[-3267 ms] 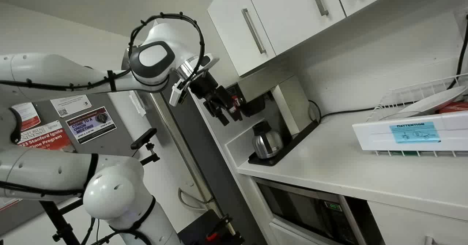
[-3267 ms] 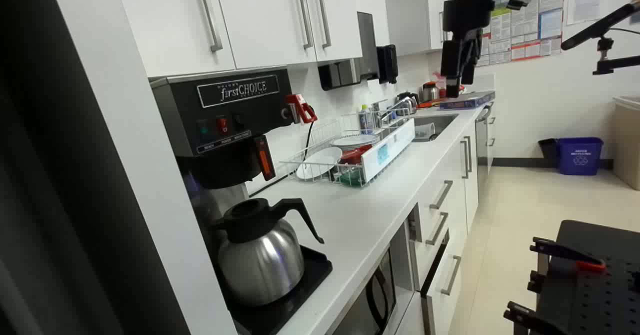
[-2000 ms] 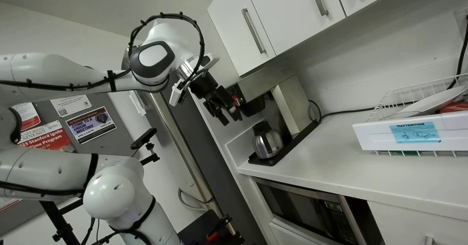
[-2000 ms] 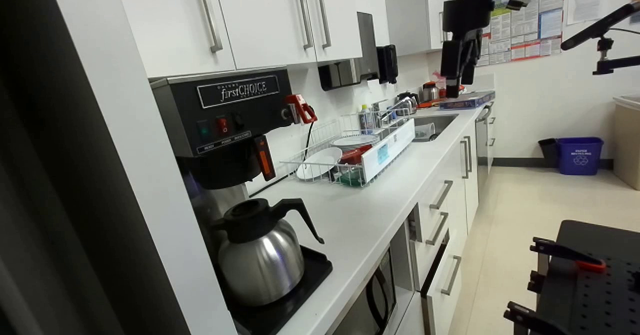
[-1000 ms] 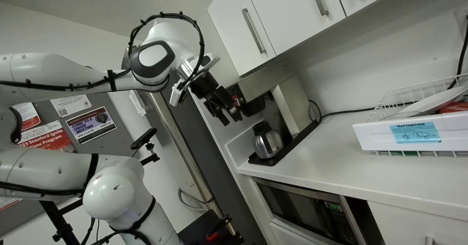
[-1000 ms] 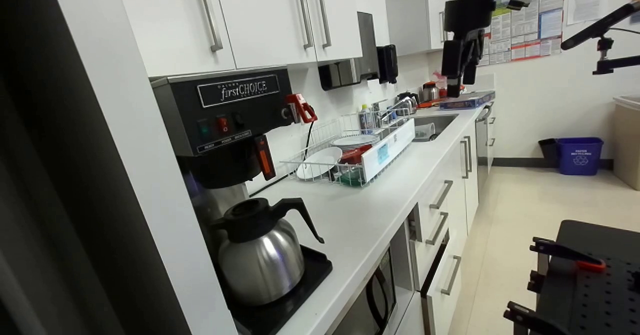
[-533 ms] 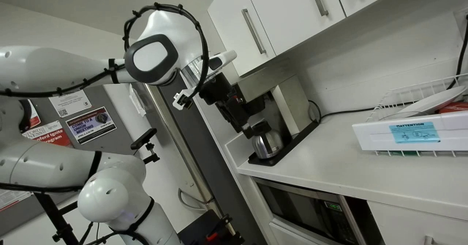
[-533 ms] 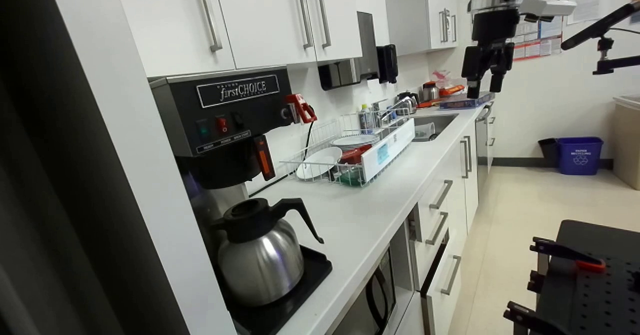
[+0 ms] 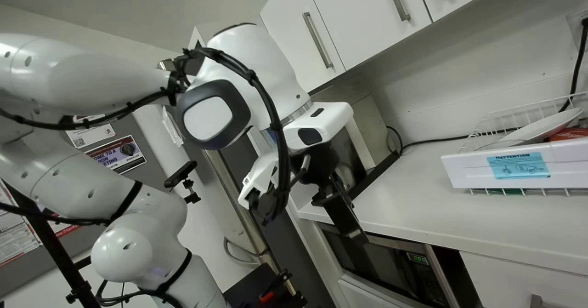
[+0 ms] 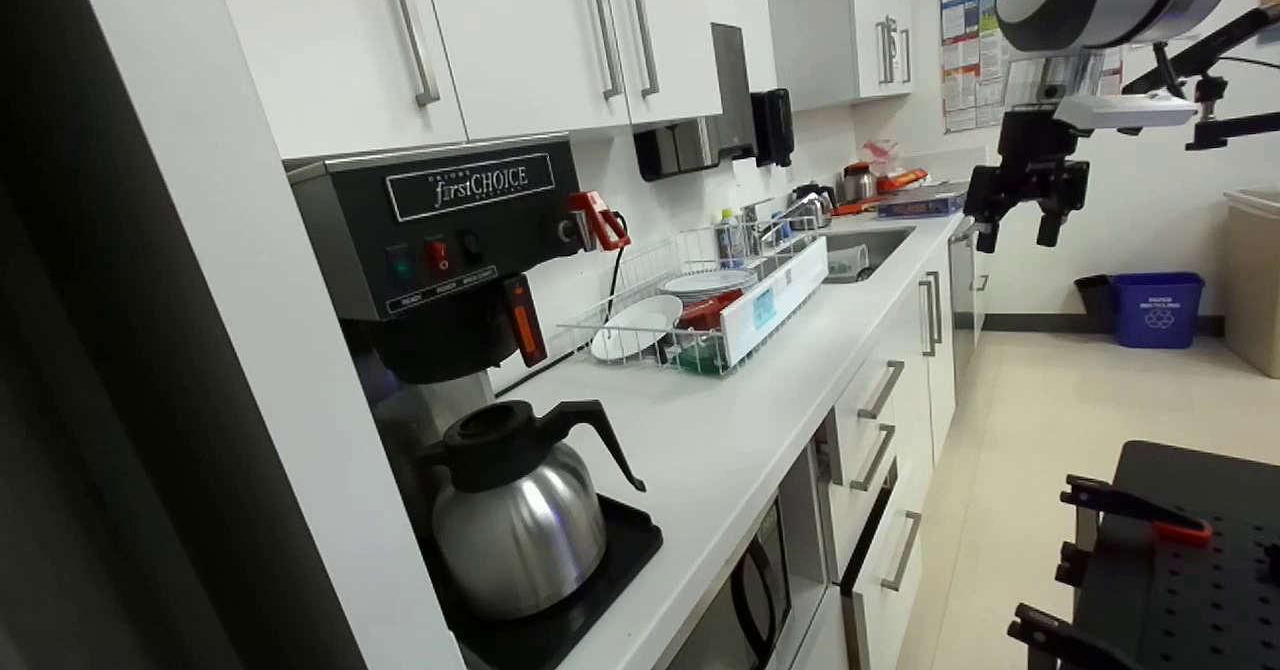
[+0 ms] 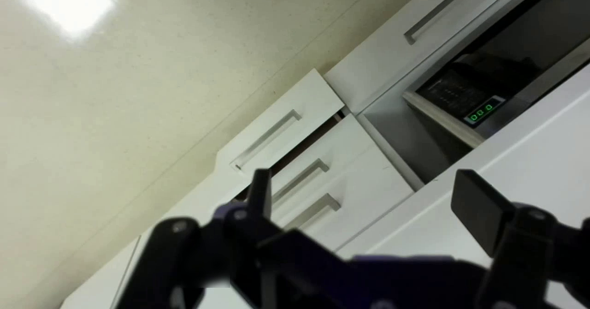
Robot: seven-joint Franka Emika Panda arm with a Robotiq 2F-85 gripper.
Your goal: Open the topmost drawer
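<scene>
The topmost drawer [image 11: 364, 198] is a white front just below the counter edge, with a grey bar handle [image 11: 318, 207]; it looks shut. It also shows in an exterior view [image 10: 852, 430]. The middle drawer's handle [image 11: 302, 180] lies just below. The bottom drawer [image 11: 281, 129] stands pulled out, with a dark gap above it. My gripper [image 11: 368, 196] is open and empty, its fingers spread wide. In an exterior view the gripper [image 10: 1017, 235] hangs in the air, fingers pointing down, apart from every handle. The left finger hides part of the drawers in the wrist view.
The white counter [image 10: 690, 450] runs above the drawers. It bears a coffee maker [image 10: 460, 290], a steel pot [image 10: 520, 540] and a dish rack [image 10: 775, 305]. A microwave [image 9: 381, 262] sits below it. Upper cabinets [image 10: 540, 40] hang above. A black perforated table [image 10: 1200, 570] stands nearby.
The arm stays still until about one second ago. Then the gripper swings down and turns, moving right in both exterior views. The gap between its fingers shows more clearly now. The drawers look unchanged.
</scene>
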